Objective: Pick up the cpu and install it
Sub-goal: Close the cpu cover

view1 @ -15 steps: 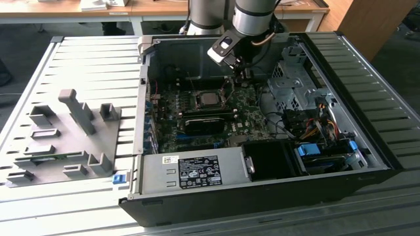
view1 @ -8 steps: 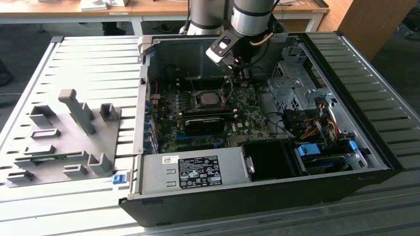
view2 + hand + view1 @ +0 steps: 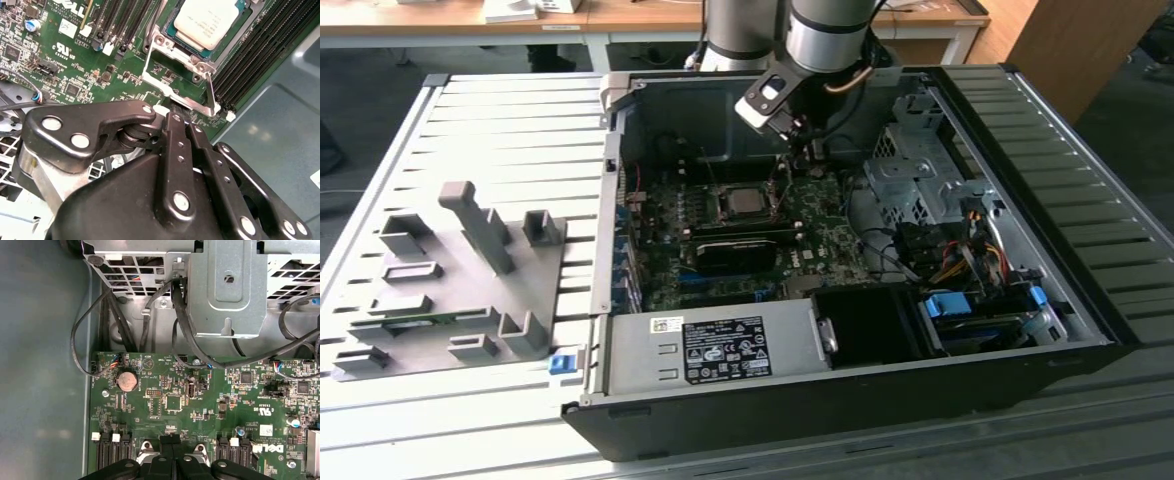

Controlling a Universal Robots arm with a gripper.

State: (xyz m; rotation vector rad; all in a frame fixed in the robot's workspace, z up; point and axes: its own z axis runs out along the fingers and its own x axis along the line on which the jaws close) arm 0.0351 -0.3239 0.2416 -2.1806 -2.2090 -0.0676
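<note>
1. Exterior view: my gripper (image 3: 803, 140) hangs inside the open computer case (image 3: 854, 410), over the motherboard (image 3: 817, 245). The cpu (image 3: 744, 203) already sits in its socket, a bit to the exterior view's left of me. The case lies on a slatted metal table (image 3: 494, 130), with a grey fixture tray (image 3: 467, 300) beside it.
2. Second wrist view: my fingers (image 3: 172, 145) are pinched together with nothing between them, tips just beside the socket lever (image 3: 212, 95). The cpu (image 3: 207, 22) looks seated flat. My guess is I'm on the latching bit, so touch only the lever, never the chip or the memory slots (image 3: 260, 45).
3. First wrist view: gripper (image 3: 171, 439) low over the board, with the drive cage (image 3: 225, 285) and black cables (image 3: 80, 340) close by. Tight room, so I reckon small moves only.
</note>
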